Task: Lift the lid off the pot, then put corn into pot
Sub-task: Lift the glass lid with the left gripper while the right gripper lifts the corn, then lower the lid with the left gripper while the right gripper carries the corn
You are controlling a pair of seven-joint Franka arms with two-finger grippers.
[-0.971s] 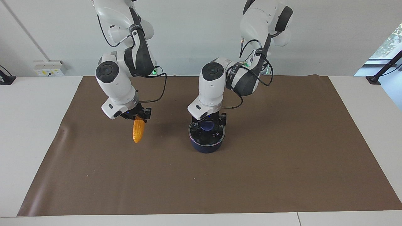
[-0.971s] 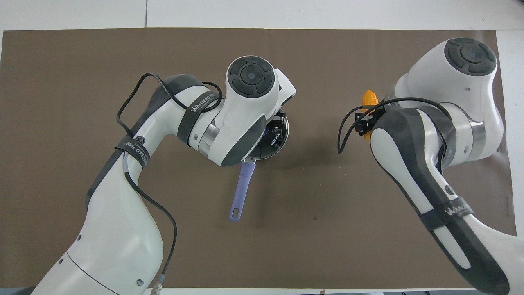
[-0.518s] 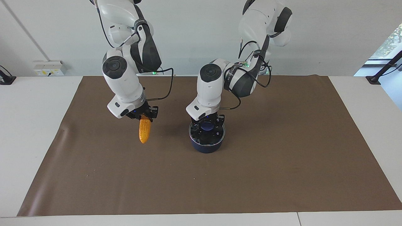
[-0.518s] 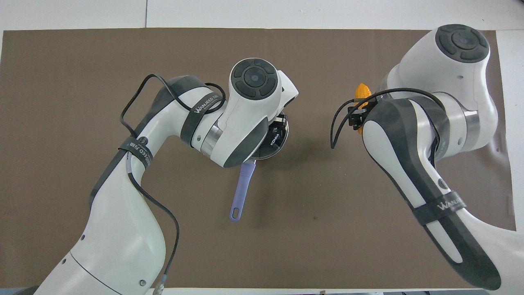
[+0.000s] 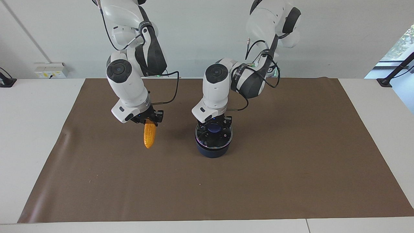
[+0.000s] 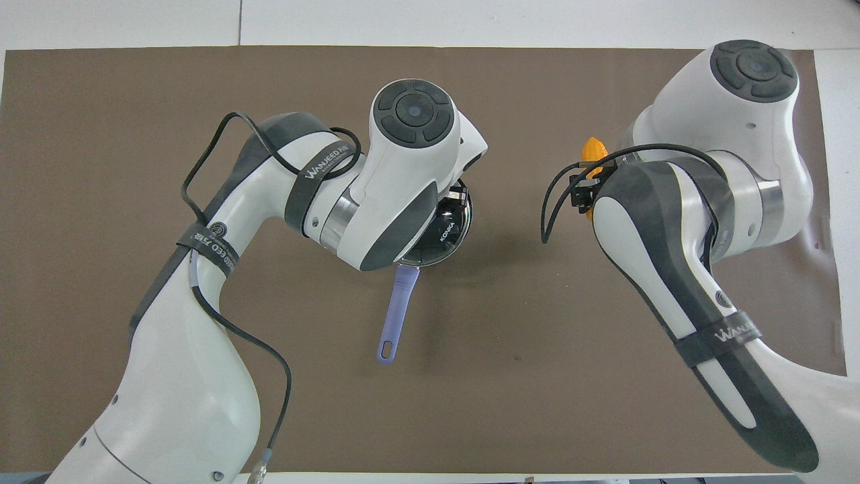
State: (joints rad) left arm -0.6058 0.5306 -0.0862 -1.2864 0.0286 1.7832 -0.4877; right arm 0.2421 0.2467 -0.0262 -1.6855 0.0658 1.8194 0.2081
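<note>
The dark blue pot (image 5: 212,151) stands mid-mat, its light blue handle (image 6: 396,312) pointing toward the robots. The glass lid (image 5: 213,138) with its blue knob (image 5: 214,128) sits on the pot or barely above it; I cannot tell which. My left gripper (image 5: 214,126) is down on the lid, fingers closed on the knob. In the overhead view the left wrist hides most of the lid (image 6: 451,230). My right gripper (image 5: 148,120) is shut on the top of the orange-yellow corn (image 5: 149,136), which hangs tip-down over the mat beside the pot, toward the right arm's end. The corn's tip shows from overhead (image 6: 593,149).
A brown mat (image 5: 291,168) covers the white table (image 5: 29,129). Bare mat lies all around the pot. A socket box (image 5: 51,69) is on the wall at the right arm's end.
My right gripper has carried the corn a little toward the pot and slightly upward. My left gripper's fingers have closed in on the knob, and the left wrist has risen slightly.
</note>
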